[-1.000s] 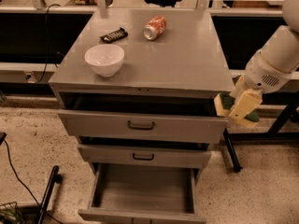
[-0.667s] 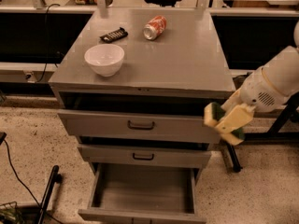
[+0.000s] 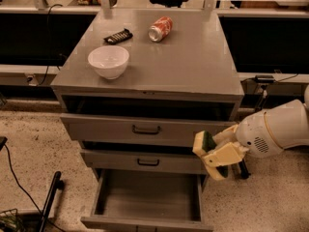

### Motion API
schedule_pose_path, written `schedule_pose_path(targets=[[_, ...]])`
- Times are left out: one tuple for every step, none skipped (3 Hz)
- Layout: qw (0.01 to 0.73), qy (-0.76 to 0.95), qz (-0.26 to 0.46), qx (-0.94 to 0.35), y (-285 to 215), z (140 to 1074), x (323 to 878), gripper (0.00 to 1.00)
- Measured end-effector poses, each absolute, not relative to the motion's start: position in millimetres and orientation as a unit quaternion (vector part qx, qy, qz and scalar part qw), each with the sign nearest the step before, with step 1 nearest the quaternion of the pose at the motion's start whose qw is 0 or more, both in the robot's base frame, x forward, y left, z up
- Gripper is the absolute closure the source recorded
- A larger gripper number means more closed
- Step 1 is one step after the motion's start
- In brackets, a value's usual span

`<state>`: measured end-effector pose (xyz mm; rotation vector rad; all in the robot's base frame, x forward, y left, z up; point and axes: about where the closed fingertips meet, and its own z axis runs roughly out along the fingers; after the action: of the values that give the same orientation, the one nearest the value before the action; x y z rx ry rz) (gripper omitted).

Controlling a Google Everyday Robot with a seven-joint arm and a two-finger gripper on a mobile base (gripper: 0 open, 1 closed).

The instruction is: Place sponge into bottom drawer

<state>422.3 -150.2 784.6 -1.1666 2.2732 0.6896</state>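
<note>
My gripper [image 3: 208,151] is at the right of the grey cabinet, level with the middle drawer [image 3: 145,161]. It is shut on the sponge [image 3: 207,141], whose dark green top and pale yellow foam show between the cream fingers. The bottom drawer [image 3: 147,221] is pulled out, a wide shallow grey tray with nothing in it. The gripper with the sponge hangs above and just right of the drawer's right back corner. My white arm [image 3: 277,129] comes in from the right edge.
On the cabinet top [image 3: 193,62] stand a white bowl [image 3: 108,61], a black snack bar [image 3: 118,36] and a tipped orange can [image 3: 160,28]. The top drawer [image 3: 145,128] is slightly open. A black rod [image 3: 48,202] and cables lie on the speckled floor at left.
The gripper with the sponge has moved down and to the left, from beside the top drawer to beside the middle drawer, closer to the open bottom drawer.
</note>
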Motion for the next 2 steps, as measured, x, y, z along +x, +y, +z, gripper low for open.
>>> schedule_pose_path(targets=[[0.251,0.823,0.270,-0.433,-144.0,764.9,430.5,1.00],[0.254,0.808,0.291,-0.446,-140.2,697.6,424.6,1.00]])
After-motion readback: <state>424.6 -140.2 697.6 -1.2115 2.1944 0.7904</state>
